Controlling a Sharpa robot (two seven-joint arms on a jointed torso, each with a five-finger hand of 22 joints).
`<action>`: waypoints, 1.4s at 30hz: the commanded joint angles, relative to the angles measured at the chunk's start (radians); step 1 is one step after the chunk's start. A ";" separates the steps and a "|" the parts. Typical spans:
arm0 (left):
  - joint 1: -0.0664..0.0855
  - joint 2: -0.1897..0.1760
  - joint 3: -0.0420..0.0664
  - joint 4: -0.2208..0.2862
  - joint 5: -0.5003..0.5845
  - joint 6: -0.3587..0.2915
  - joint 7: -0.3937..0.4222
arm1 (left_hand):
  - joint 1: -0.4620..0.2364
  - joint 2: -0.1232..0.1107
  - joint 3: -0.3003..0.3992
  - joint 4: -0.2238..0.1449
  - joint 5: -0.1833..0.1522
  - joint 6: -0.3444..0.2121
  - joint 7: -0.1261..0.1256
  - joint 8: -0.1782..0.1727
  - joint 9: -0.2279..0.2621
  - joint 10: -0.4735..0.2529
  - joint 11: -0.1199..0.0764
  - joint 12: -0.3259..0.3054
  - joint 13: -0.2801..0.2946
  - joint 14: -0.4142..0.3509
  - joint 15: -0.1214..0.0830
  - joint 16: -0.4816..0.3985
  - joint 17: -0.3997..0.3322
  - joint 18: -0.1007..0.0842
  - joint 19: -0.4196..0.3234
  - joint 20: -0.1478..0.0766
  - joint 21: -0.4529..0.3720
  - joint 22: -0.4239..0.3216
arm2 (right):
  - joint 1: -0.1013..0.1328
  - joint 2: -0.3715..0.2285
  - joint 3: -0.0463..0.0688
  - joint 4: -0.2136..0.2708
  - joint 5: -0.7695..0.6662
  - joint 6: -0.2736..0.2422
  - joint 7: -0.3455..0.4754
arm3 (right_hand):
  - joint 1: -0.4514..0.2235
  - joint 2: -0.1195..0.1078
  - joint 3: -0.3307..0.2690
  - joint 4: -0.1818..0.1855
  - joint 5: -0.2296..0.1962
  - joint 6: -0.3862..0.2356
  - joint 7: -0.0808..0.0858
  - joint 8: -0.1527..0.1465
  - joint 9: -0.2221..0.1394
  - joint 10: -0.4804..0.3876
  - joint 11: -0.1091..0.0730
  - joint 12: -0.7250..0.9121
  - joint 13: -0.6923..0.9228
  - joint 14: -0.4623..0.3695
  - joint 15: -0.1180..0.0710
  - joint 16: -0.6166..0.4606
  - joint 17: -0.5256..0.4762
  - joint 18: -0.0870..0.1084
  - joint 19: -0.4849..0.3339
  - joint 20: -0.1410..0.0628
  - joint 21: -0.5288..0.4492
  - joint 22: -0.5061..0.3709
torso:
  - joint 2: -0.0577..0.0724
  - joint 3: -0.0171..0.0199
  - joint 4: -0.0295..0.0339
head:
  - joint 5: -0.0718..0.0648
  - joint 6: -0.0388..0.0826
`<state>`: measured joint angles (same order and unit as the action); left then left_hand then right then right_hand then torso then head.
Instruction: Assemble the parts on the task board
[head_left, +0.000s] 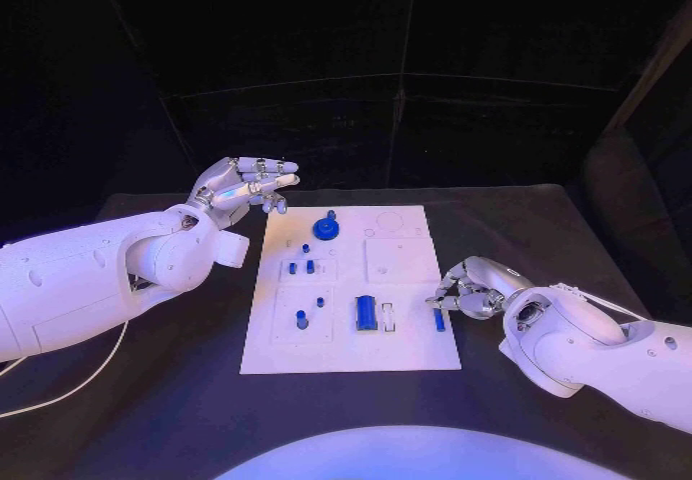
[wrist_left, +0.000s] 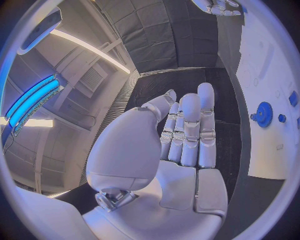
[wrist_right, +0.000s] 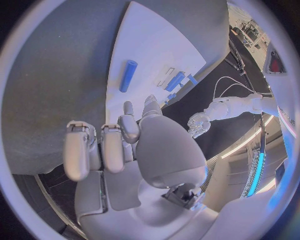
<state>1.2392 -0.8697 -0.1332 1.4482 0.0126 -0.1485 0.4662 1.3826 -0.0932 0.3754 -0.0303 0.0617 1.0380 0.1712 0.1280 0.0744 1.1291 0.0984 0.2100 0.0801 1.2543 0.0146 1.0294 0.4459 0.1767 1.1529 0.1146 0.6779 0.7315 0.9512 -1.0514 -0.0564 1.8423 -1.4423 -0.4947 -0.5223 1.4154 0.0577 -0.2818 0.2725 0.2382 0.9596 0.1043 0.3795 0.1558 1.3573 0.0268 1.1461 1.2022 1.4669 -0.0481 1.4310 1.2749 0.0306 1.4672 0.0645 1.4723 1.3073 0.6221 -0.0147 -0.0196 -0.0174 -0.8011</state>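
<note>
- We see the right hand (head_left: 469, 290) at the task board's (head_left: 411, 350) right edge, fingers curled, empty, just beside a small blue peg (head_left: 438, 319).
- Our left hand (head_left: 242, 184) hovers beyond the board's far-left corner, fingers loosely extended, empty.
- Blue gear (head_left: 327, 228) and blue block (head_left: 368, 314) stand on the board.

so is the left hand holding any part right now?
No, the left hand is bare, fingers straight with nothing in them, off the task board.

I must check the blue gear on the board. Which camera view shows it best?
The left wrist view: the blue gear is large there, its toothed rim plain, on the task board. The head view shows it smaller. The right wrist view does not show it clearly.
</note>
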 joint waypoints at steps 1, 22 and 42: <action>0.001 0.000 0.000 0.001 0.003 0.011 0.005 | 0.004 0.008 -0.004 -0.004 0.001 0.002 -0.002 0.004 -0.001 -0.008 -0.001 0.005 0.001 -0.007 -0.003 -0.004 -0.001 0.007 -0.005 -0.001 -0.006 -0.002 | 0.001 0.002 0.000 -0.004 -0.070 0.071 -0.045 | -0.009 -0.005 -0.007 0.005 -0.004 0.010 -0.002 0.001 0.003 -0.001 -0.004 0.001 0.004 0.048 0.004 -0.006 0.000 0.005 0.006 0.006 -0.002 0.161 | -0.001 -0.0007 0.0013 | -0.002 -0.001; 0.000 -0.002 -0.002 -0.002 0.003 0.013 0.004 | 0.005 0.009 -0.004 -0.005 0.001 0.002 -0.002 0.004 -0.002 -0.008 -0.001 0.006 0.001 -0.007 -0.003 -0.004 -0.002 0.007 -0.004 -0.001 -0.006 -0.002 | -0.001 0.011 0.000 -0.007 -0.106 0.148 -0.091 | -0.012 -0.012 -0.019 0.010 -0.014 0.028 -0.009 0.011 0.009 0.017 -0.009 0.032 0.031 0.052 0.000 0.001 0.017 0.002 0.015 0.002 0.007 0.170 | 0.000 -0.0005 0.0024 | -0.006 -0.003; -0.001 -0.005 -0.005 -0.001 0.003 0.016 0.001 | 0.005 0.009 -0.004 -0.005 0.001 0.002 -0.002 0.004 -0.002 -0.008 -0.001 0.006 0.001 -0.007 -0.003 -0.004 -0.002 0.007 -0.004 -0.001 -0.006 -0.002 | -0.007 0.027 -0.001 -0.014 -0.131 0.225 -0.105 | 0.007 -0.022 -0.022 -0.003 -0.018 0.036 -0.013 0.017 0.014 0.019 -0.014 0.035 0.035 0.053 -0.004 0.003 0.021 0.001 0.016 -0.002 0.007 0.171 | 0.000 -0.0014 0.0013 | -0.005 -0.008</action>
<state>1.2374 -0.8746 -0.1387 1.4453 0.0126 -0.1462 0.4649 1.3866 -0.0892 0.3754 -0.0303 0.0617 1.0380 0.1712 0.1280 0.0737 1.1291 0.0984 0.2099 0.0800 1.2543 0.0146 1.0294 0.4450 0.1768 1.1529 0.1146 0.6779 0.7309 0.9482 -1.0271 -0.0535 1.8289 -1.5627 -0.3188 -0.6188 1.4137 0.0374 -0.3025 0.2752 0.2206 0.9878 0.0910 0.3927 0.1708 1.3703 0.0140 1.1772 1.2339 1.4669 -0.0483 1.4310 1.2953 0.0307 1.4672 0.0643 1.4765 1.3081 0.6224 -0.0156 -0.0175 -0.0228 -0.8087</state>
